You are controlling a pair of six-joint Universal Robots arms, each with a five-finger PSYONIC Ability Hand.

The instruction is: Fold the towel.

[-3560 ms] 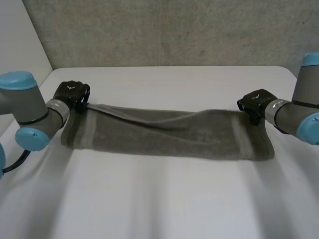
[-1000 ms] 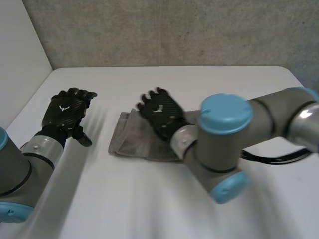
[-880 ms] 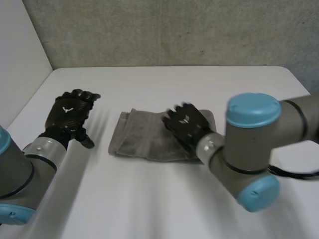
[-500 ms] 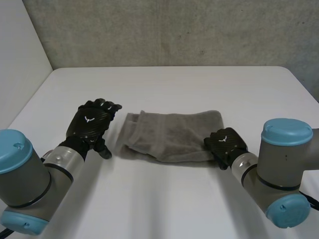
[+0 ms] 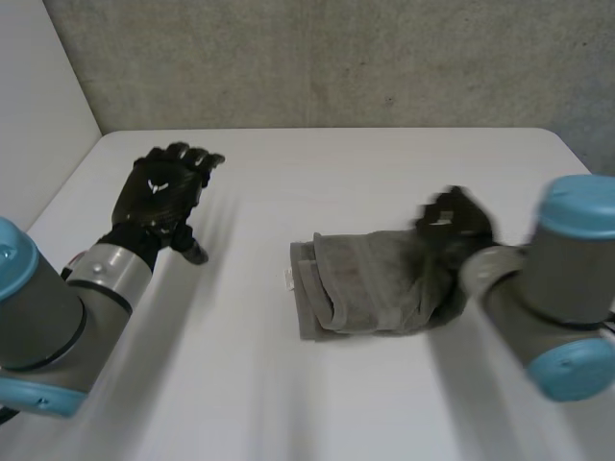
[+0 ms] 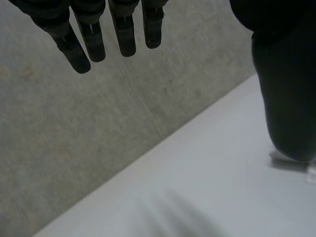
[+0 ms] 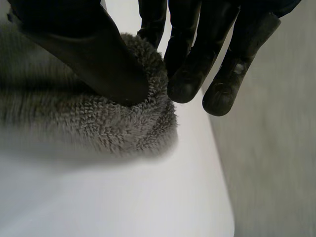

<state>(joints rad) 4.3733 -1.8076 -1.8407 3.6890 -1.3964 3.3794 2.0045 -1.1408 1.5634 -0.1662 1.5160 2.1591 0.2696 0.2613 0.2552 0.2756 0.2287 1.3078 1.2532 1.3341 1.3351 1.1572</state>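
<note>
The grey towel lies folded into a short thick bundle on the white table, right of the middle. My right hand is at the bundle's right end. The right wrist view shows this hand shut on the towel, a thick fold pinched between thumb and fingers. My left hand hovers over the table's left part, well apart from the towel. Its fingers are straight and spread, holding nothing.
A grey concrete wall rises just behind the table's far edge. A lighter wall panel borders the left side. My bulky right forearm hangs over the table's right front.
The right hand has swung up and to the right with the towel's end pinched, dragging the bundle rightward and bunching it shorter. The left hand has drawn back to the left and farther away.
</note>
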